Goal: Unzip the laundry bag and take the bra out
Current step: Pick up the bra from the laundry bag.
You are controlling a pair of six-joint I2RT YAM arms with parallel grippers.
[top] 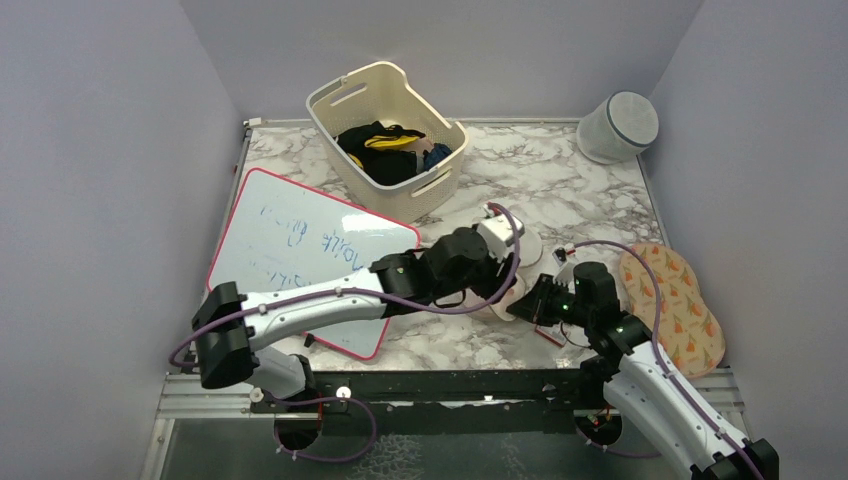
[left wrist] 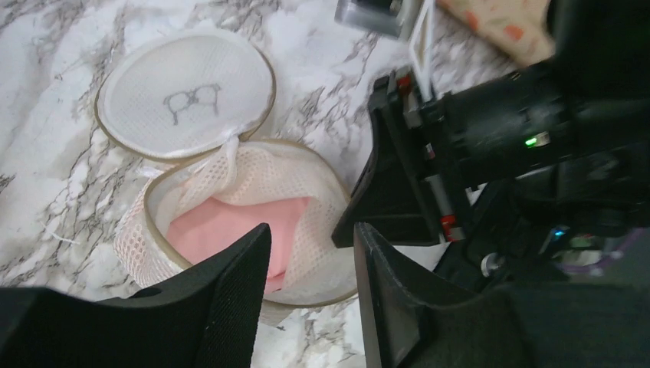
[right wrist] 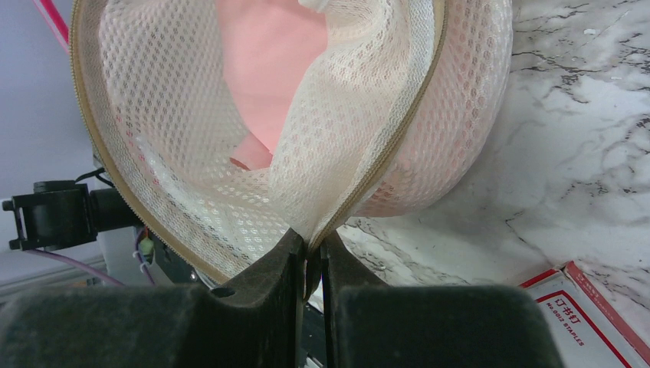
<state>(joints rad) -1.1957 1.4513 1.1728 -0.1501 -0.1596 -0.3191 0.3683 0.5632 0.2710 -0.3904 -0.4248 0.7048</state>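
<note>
The cream mesh laundry bag [left wrist: 322, 192] lies unzipped on the marble table, its lid [left wrist: 188, 92] with the bra outline flipped back beside it. A pink bra [left wrist: 222, 226] lies inside the open bag. My left gripper [left wrist: 310, 234] is open and empty, hovering well above the bag's near rim. My right gripper [right wrist: 310, 241] is shut on the bag's zipper edge [right wrist: 368, 176], holding the mesh wall [right wrist: 230, 169] up; the bra [right wrist: 268, 69] shows behind it. In the top view both grippers meet at the bag [top: 532, 246], the left [top: 512, 258] over it and the right [top: 530, 305] at its near side.
A cream slotted basket [top: 390, 140] with dark clothes stands at the back. A whiteboard [top: 300, 250] lies to the left under my left arm. A white-grey cylinder [top: 618, 127] stands back right. A patterned pad [top: 680, 300] lies right. A staples box [right wrist: 590, 307] lies near my right gripper.
</note>
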